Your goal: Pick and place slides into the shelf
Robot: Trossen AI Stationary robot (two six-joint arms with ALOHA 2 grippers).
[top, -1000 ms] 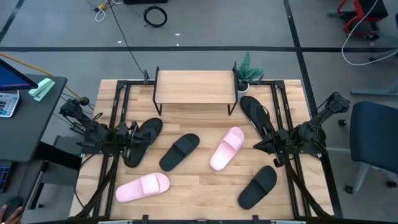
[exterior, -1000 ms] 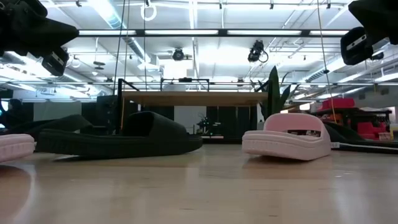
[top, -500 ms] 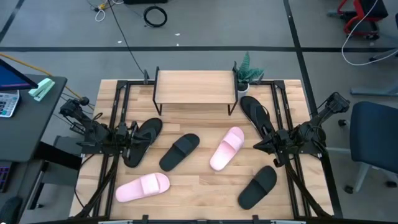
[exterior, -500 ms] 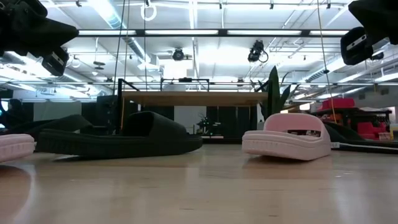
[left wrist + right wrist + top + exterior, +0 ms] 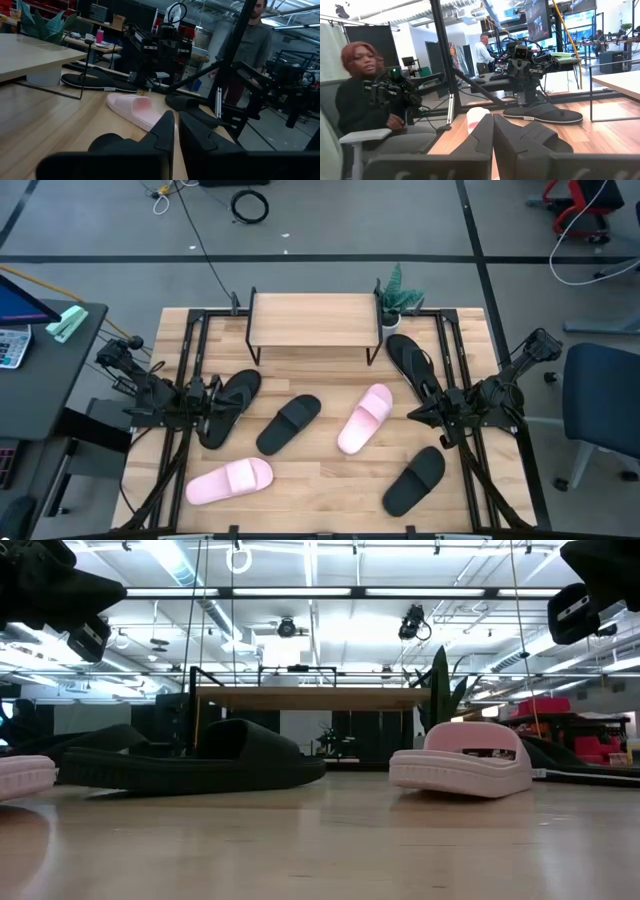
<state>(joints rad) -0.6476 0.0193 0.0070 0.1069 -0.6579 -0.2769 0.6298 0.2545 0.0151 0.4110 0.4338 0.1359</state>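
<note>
Both arms hang idle at the sides of the slatted wooden table (image 5: 330,480), and nothing is held. The left gripper (image 5: 205,402) sits near the table's left edge with its two fingers pressed nearly together on nothing, right beside a thin black flip-flop (image 5: 228,407); seen from that wrist, the fingers (image 5: 165,131) leave only a narrow slit between them. The right gripper (image 5: 428,411) is likewise clenched on nothing near the right edge, next to the second black flip-flop (image 5: 412,362), which runs from the gripper back towards the shelf's right legs. The shelf (image 5: 313,319), a low rack with a light wood top and thin black legs, stands at the far middle of the table with nothing on its top board, and a small potted plant (image 5: 397,295) stands just off its right end. All four slides lie on the tabletop in front of it: a black wide-band slide (image 5: 288,424) and a pale pink slide (image 5: 365,418) side by side in the middle, a second pink slide (image 5: 229,480) at the near left, and a second black slide (image 5: 414,480) at the near right. Beyond the table a person in dark clothes (image 5: 362,107) is sitting.
</note>
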